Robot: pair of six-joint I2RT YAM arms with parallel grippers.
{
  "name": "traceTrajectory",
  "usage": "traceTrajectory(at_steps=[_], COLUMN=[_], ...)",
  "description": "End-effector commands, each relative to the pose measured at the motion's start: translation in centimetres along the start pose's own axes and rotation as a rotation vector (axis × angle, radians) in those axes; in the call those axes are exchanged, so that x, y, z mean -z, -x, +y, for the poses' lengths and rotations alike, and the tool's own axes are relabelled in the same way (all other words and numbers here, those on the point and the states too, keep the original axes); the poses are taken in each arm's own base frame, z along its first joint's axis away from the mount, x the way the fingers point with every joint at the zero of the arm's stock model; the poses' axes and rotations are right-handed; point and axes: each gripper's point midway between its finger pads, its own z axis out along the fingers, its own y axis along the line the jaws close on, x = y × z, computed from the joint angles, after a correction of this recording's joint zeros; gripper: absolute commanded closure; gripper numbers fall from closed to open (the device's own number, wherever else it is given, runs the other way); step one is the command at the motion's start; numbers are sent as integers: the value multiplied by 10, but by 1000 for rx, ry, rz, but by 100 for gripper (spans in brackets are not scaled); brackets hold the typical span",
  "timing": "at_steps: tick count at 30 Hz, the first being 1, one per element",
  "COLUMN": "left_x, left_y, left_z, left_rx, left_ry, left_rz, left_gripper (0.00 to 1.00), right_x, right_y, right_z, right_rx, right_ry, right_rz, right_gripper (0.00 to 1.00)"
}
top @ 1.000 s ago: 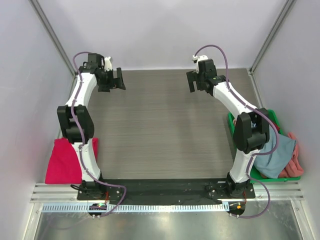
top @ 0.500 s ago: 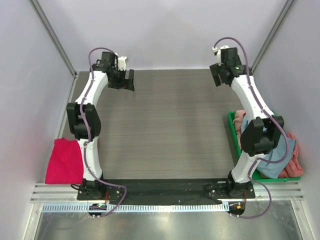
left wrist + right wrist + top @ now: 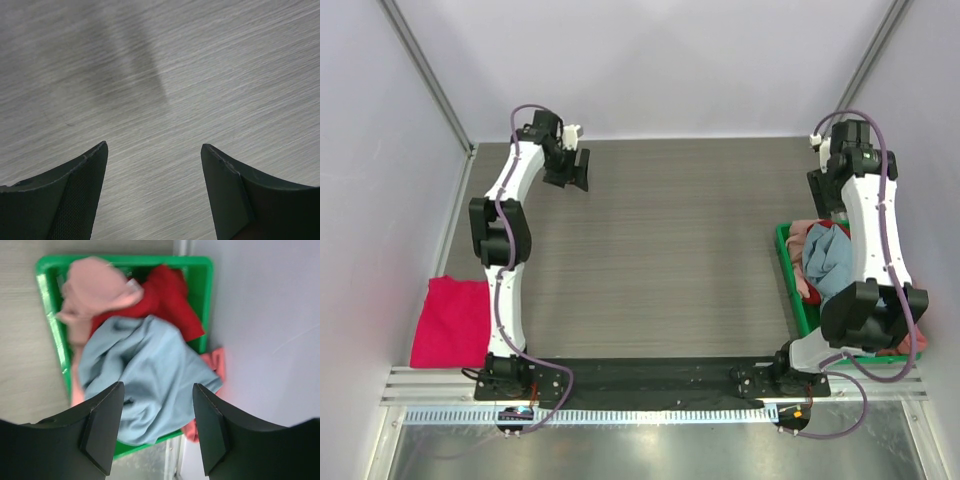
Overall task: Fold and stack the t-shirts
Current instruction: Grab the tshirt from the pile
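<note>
A folded magenta-pink t-shirt (image 3: pixel 448 322) lies at the near left of the table. A green bin (image 3: pixel 786 268) at the right holds a crumpled heap: a grey-blue t-shirt (image 3: pixel 145 372) on top, a red one (image 3: pixel 167 302) and a salmon-pink one (image 3: pixel 95 287) beneath. The grey-blue shirt also shows in the top view (image 3: pixel 830 258). My right gripper (image 3: pixel 158 386) is open and empty, hanging above the grey-blue shirt and apart from it. My left gripper (image 3: pixel 154 146) is open and empty over bare table at the far left (image 3: pixel 578 170).
The bin's rim (image 3: pixel 125 261) stands against the right wall, with salmon-pink cloth (image 3: pixel 215 362) spilling over its wall-side edge. Grey walls close in the table at the back and on both sides. A metal rail runs along the near edge (image 3: pixel 650 375).
My right arm has swung from the far middle of the table to the right, over the bin. My left gripper has shifted a little right along the far edge. Both stay open.
</note>
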Motion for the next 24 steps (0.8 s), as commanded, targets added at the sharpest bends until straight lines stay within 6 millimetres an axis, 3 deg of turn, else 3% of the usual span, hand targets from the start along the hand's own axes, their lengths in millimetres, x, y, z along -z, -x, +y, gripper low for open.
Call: traceTrajectory(at_steps=[1, 6, 13, 20, 24], left_x=[13, 23, 39, 47, 40], left_y=[29, 38, 31, 25, 25], left_z=[-10, -4, 5, 16, 14], left_rx=[-74, -120, -220, -275, -273], left_ry=[0, 66, 128, 185, 169], left_rz=[-86, -110, -121, -117, -120], left_gripper=[25, 26, 26, 26, 26], right_x=[31, 21, -8, -16, -22], right_y=[-24, -34, -41, -66, -78], right_z=[30, 51, 48, 51, 50], right_rx=[58, 69, 102, 169, 184], right_ry=[182, 281, 238, 250, 233], right_rz=[-6, 71, 165, 259, 317], right_gripper=[37, 38, 43, 46, 50])
